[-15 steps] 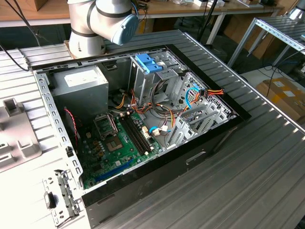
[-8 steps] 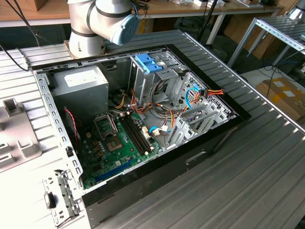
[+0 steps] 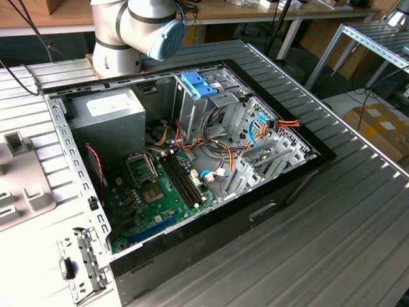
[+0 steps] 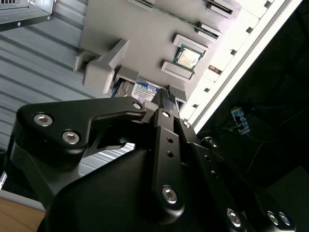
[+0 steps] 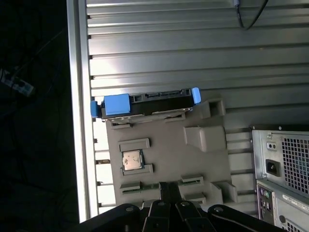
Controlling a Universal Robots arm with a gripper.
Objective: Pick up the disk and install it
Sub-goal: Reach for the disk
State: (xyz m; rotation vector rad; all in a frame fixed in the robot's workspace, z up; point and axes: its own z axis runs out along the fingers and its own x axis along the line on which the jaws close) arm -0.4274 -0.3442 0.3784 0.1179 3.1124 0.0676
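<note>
Gripper (image 5: pixel 168 186) jaws together, nothing held, hanging over grey fixture tray (image 5: pixel 164 145). The disk (image 5: pixel 154 104) stands upright at tray's far edge, blue end tab toward table rail, clear of gripper. CPU chip (image 5: pixel 132 159) sits in tray pocket between disk and gripper. Exterior view: open PC case (image 3: pixel 77 179) on slatted table (image 3: pixel 332 230), arm base (image 3: pixel 137 32) behind it.
</note>
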